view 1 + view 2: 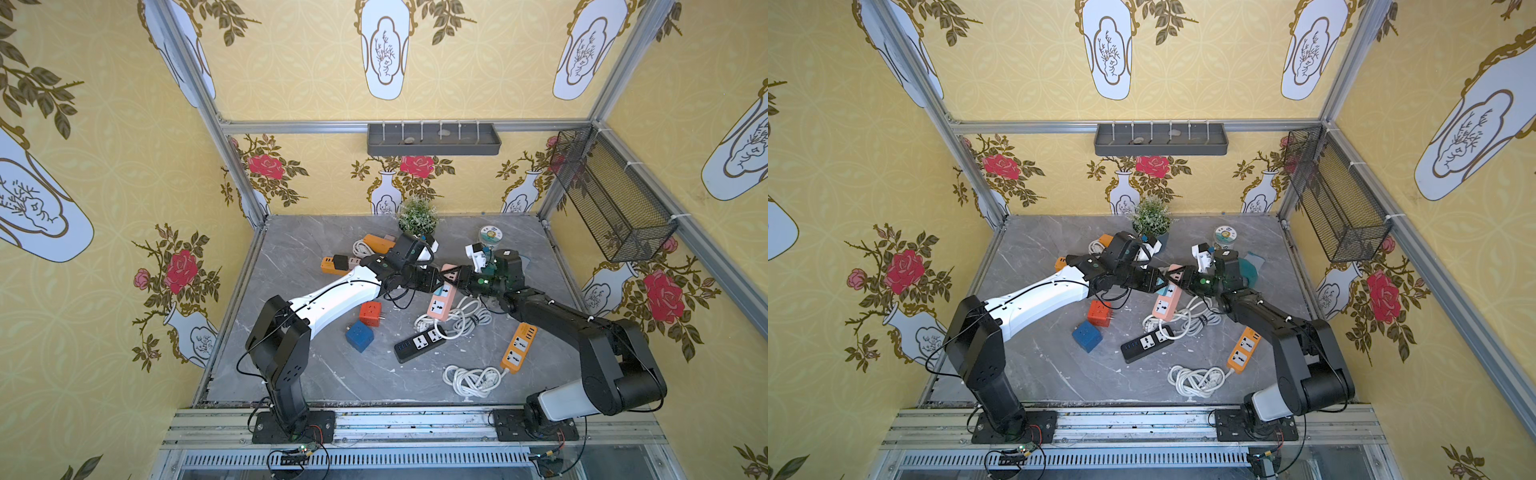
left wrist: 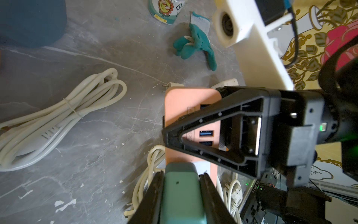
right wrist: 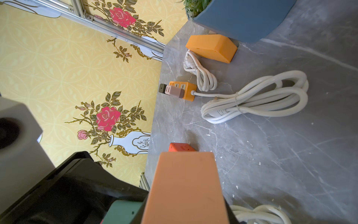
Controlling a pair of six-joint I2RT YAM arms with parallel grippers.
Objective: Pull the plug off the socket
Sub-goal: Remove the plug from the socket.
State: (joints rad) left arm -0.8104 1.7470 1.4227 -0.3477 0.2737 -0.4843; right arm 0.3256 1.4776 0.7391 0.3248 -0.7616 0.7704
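Plug [image 2: 182, 197], half cut off, apparently tight in left end effector [image 2: 182, 174]; pink socket strip [image 2: 186, 100] tight in right end effector [image 1: 452, 277].

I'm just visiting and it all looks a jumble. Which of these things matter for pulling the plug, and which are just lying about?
In use:
- green plug, clamped in left gripper
- pink strip, held by right gripper

Lying about:
- black strip
- front orange strip
- red cube
- blue cube
- glove
- plant
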